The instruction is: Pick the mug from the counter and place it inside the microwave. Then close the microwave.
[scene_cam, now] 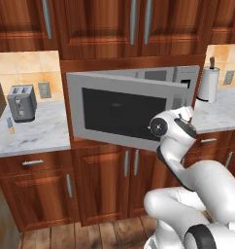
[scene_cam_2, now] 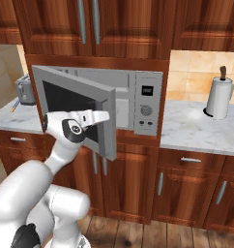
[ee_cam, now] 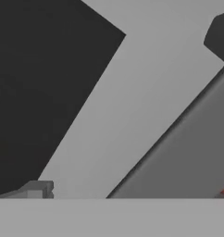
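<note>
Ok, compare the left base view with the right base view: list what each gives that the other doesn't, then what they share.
Left base view: the wall outlet beside the toaster, and the door's dark window seen face-on. Right base view: the button panel with its dial, and the door's free edge. Shared: the microwave with its door partly open, the toaster, the paper towel roll and the marble counter.

Both base views look forward and slightly down from behind the arm at the microwave (scene_cam: pixel 134 109) with its door swung partly open, mid-frame, the left one from its left, the right one from its right. They share the microwave, the toaster (scene_cam: pixel 21 102) and the paper towel roll (scene_cam_2: pixel 219 97). The hand view sits very near the door's grey frame and dark window.
</note>
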{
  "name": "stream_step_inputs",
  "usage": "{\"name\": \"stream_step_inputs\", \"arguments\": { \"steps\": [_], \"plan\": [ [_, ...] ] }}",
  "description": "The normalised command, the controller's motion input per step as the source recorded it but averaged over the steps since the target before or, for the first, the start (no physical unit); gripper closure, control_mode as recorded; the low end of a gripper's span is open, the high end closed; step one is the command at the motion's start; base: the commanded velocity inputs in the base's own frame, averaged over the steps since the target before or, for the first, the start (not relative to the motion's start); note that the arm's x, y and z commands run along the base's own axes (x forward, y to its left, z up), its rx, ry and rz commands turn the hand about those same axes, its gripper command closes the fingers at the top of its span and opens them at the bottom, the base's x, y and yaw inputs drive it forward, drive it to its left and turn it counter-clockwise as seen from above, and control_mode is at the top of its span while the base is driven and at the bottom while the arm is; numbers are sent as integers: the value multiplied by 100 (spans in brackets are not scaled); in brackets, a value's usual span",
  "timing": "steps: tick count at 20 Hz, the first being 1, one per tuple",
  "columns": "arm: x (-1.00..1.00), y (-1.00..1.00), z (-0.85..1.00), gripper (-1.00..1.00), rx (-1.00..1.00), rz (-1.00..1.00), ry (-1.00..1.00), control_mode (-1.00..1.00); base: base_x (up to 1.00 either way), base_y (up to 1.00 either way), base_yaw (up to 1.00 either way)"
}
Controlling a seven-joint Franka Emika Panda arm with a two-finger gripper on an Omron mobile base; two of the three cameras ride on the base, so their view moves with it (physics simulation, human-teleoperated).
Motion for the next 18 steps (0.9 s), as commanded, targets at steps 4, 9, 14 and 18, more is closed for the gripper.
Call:
{"name": "stream_step_inputs", "arguments": {
  "steps": [4,9,14,18],
  "plan": [
    [49,-22,0,-100,0,0,4,-100,0,0,0],
    [39,-18,0,-100,0,0,4,-100,0,0,0],
    [44,-15,0,-100,0,0,1,-100,0,0,0],
    [46,-18,0,-100,0,0,0,-100,0,0,0]
  ]
}}
